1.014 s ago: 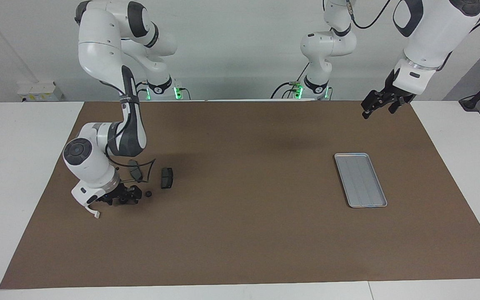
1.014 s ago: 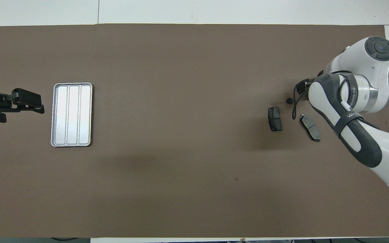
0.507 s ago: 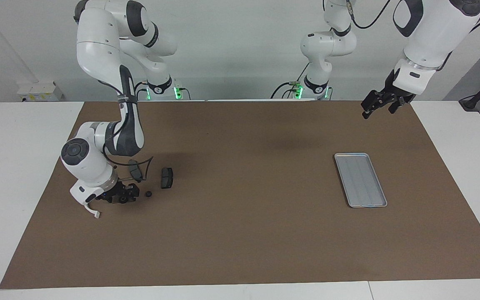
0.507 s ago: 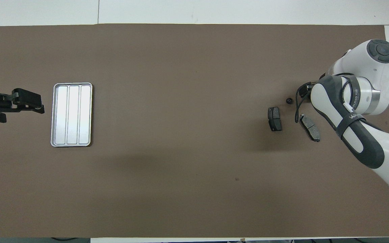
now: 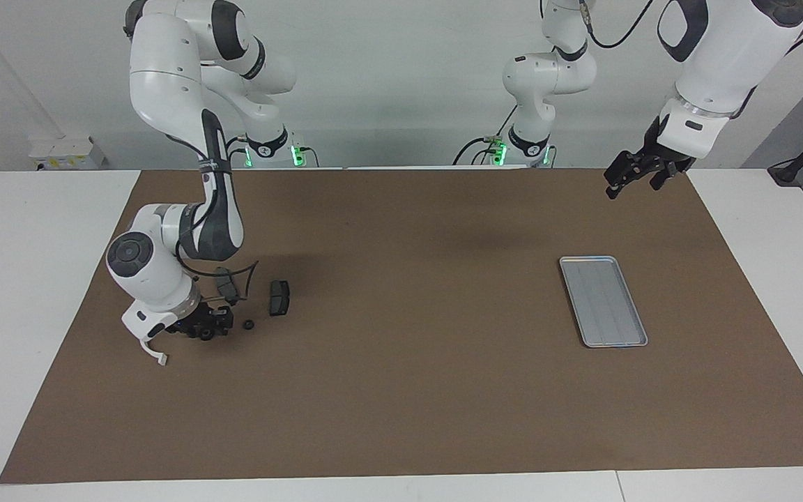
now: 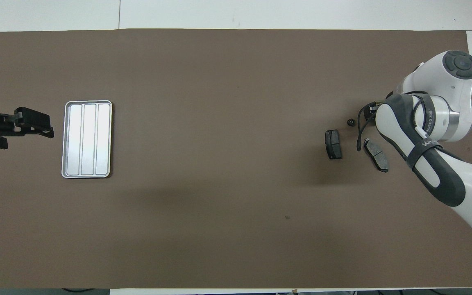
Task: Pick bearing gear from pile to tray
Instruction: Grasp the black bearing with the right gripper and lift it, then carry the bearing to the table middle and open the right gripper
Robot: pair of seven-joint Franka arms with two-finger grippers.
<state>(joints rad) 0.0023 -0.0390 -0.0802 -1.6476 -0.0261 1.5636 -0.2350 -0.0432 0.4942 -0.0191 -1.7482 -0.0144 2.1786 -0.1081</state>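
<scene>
The right gripper (image 5: pixel 205 332) sits low among the pile at the right arm's end of the table; whether its fingers grip anything cannot be told. Just beside it lies a small black round piece (image 5: pixel 249 325), with two dark grey brake-pad plates (image 5: pixel 279 298) nearer the robots. The left gripper (image 5: pixel 635 174) hangs open, waiting near the ribbed silver tray (image 5: pixel 603 300).
</scene>
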